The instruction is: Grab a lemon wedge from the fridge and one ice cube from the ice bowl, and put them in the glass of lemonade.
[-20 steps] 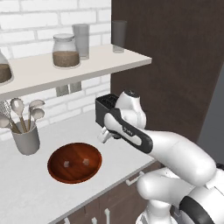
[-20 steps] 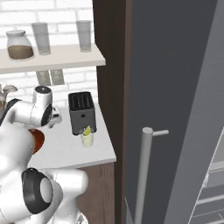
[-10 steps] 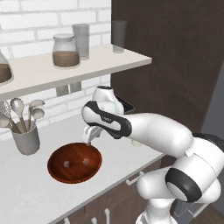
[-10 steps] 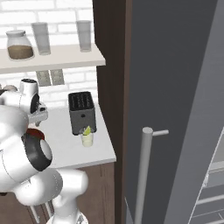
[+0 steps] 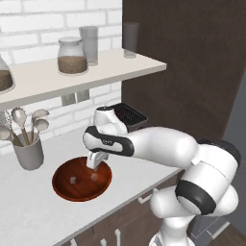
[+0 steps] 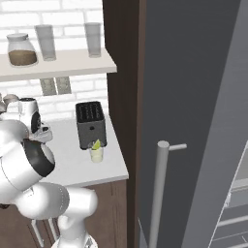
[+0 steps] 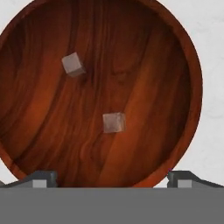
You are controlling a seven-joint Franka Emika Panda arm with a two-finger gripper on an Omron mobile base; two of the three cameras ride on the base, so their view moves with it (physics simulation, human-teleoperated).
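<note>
The reddish-brown wooden ice bowl (image 5: 79, 190) sits on the white counter, left of the toaster. My gripper (image 5: 94, 164) hangs open just above the bowl's right part, fingers pointing down. In the hand view the ice bowl (image 7: 144, 65) lies right below, with one ice cube (image 7: 113, 122) near its middle and a second cube (image 7: 73, 64) farther off. The open gripper (image 7: 112, 179) holds nothing. The glass of lemonade (image 6: 97, 155) stands in front of the toaster, a pale lemon wedge (image 6: 97, 144) at its top. The grey fridge (image 6: 193, 97) is at the right.
A black toaster (image 5: 129, 115) stands right of the bowl. A grey utensil cup (image 5: 29, 153) with spoons is at its left. The shelf (image 5: 72, 77) above carries a jar and tall grey glasses. The fridge's long bar handle (image 6: 157, 193) stands near the counter's right end.
The arm has swung left from in front of the toaster and lowered the hand over the ice bowl. The gripper stayed open.
</note>
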